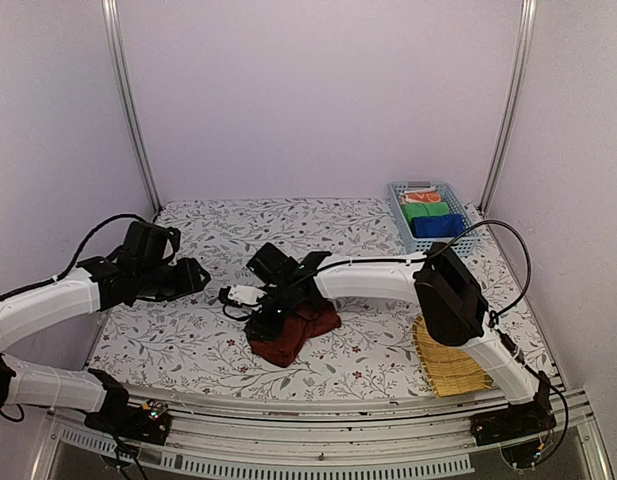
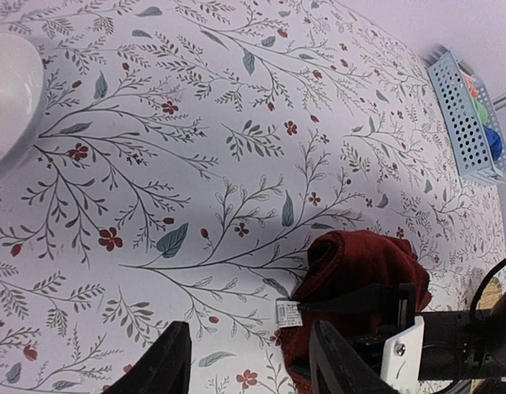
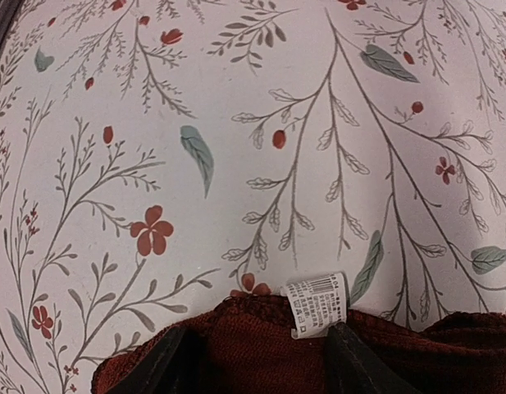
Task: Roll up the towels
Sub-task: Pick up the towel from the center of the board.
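1. Bench [image 1: 178,345]: covered with a pale cloth printed with leaves and small red flowers; both arms reach over it from the near edge.
2. Reddish-brown towel [image 1: 293,332]: a crumpled bundle lying near the middle of the bench, toward the near edge. A white label [image 3: 316,305] sits at its left edge and rests on the printed cover.
3. Right gripper [image 3: 257,338]: reaches across to the middle of the bench and is set low over the left edge of the reddish-brown towel. Its two dark fingers [image 3: 164,361] are spread, one on each side of the label, with terry cloth lying between them. The views do not show the cloth being pinched.
4. Left gripper [image 2: 249,330]: hovers over the left half of the bench, just beside the towel. Its fingers are spread, with only the printed cover between them.
5. Basket [image 1: 401,218]: light blue and perforated, at the far right corner of the bench.
6. Blue towel [image 1: 438,226]: a rolled bundle at the near end of the basket, next to a green cloth [image 1: 425,210]. An orange-red cloth [image 1: 421,197] lies behind that one.
7. Woven mat [image 1: 450,362]: straw-coloured, at the near right of the bench, partly under the right arm.
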